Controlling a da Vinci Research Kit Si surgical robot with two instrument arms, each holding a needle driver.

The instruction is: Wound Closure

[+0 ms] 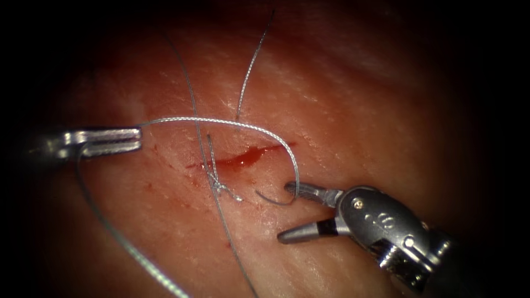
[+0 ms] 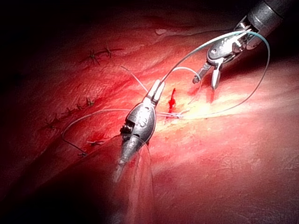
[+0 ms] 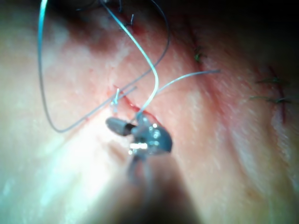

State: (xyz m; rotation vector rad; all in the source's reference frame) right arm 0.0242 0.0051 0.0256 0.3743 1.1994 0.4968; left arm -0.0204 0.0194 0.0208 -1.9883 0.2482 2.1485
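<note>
The cut (image 1: 243, 159) in the tissue holds red fluid, and a knot (image 1: 218, 185) with short tails sits at its left end. My left tool (image 1: 139, 139) is left of the cut, jaws shut on the thread (image 1: 221, 122), which arcs rightward over the cut to the right tool. My right tool (image 1: 284, 212) stands below the cut's right end with its jaws wide open and nothing between them. The thin curved end of the thread lies on the tissue against its upper jaw; I cannot tell whether its tip is in the tissue. The left wrist view has the left tool (image 2: 157, 86) and right tool (image 2: 208, 83).
More thread (image 1: 116, 234) trails from the left tool toward the lower edge, and two strands (image 1: 251, 66) run up across the tissue. Several finished stitches (image 2: 88, 101) line another part of the tissue. A wide thread loop (image 2: 266, 60) hangs by the right tool.
</note>
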